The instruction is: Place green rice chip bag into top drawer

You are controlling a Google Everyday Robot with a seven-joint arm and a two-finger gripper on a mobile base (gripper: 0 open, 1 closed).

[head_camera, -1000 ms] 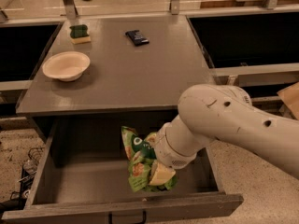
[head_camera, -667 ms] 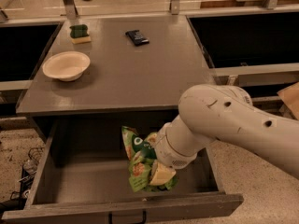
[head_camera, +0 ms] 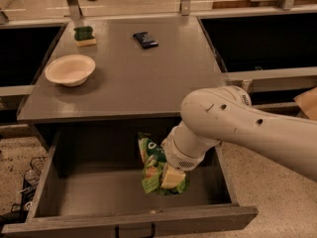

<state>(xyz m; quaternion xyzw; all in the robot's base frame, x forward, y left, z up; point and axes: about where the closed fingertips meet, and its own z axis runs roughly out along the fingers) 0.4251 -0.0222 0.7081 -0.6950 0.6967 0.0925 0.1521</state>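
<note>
The drawer stands pulled out at the bottom of the frame, and the bag is upright inside it, right of centre, its lower part crumpled. The gripper reaches down from the right into the drawer and is against the bag's lower right side; it is shut and grips the bag. On the table above lie a bowl, a sponge and a dark packet.
</note>
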